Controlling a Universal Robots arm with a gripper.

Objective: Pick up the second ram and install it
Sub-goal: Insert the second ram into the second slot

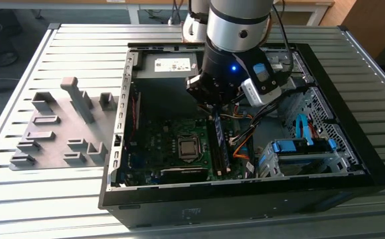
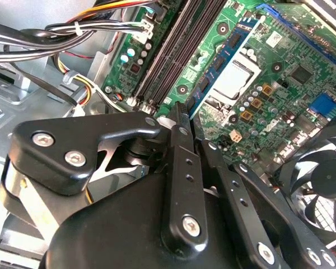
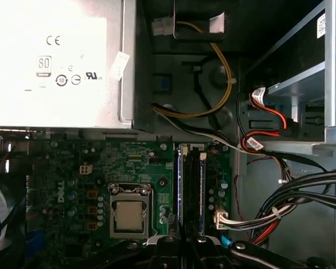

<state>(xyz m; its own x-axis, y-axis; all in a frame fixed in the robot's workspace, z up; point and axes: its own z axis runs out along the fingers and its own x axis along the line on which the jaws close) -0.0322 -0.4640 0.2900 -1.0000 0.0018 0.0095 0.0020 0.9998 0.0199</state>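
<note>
1. Already lifted from wherever it lay: the second ram (image 2: pixel 224 56) now inside the open computer case (image 1: pixel 377 172), down at the motherboard (image 3: pixel 73 168)
2. Standing on edge along the memory slots (image 2: pixel 168 61), just beside the CPU socket (image 2: pixel 232 78)
3. Gripper (image 2: pixel 190 120) low over the slots, fingers (image 2: pixel 179 168) drawn nearly together and seemingly pinching the stick back from its near end
4. Grey holder blocks (image 1: pixel 53 134) well apart, outside the case
5. Judged late in the job: pick done, stick lined up at its slot; full seating not confirmed, latches too small to read
</note>
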